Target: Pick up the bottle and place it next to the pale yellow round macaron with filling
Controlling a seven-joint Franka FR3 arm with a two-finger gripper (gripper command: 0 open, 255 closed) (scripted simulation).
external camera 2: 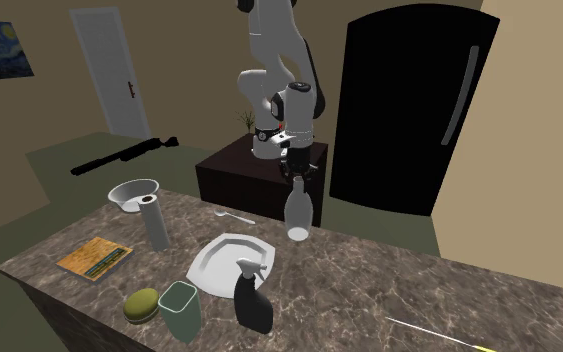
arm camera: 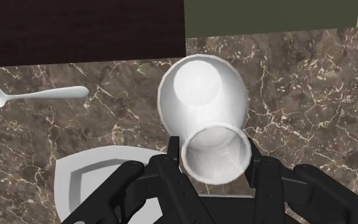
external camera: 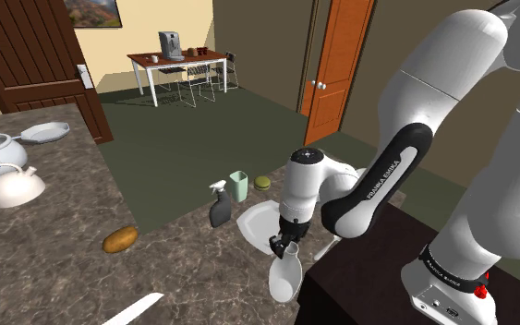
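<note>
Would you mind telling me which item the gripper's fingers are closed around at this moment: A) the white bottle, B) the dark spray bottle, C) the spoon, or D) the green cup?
A: in the wrist view the gripper has its two black fingers pressed against either side of the white bottle at its neck, while the dark spray bottle, green cup and spoon lie apart from it.

The hand (arm camera: 214, 154) hides part of the white plate (arm camera: 77, 183).

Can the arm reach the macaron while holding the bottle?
Probably yes: only the low plate lies between the gripper, shut on the bottle, and the macaron. The cup stands right beside it, so room is tight.
</note>
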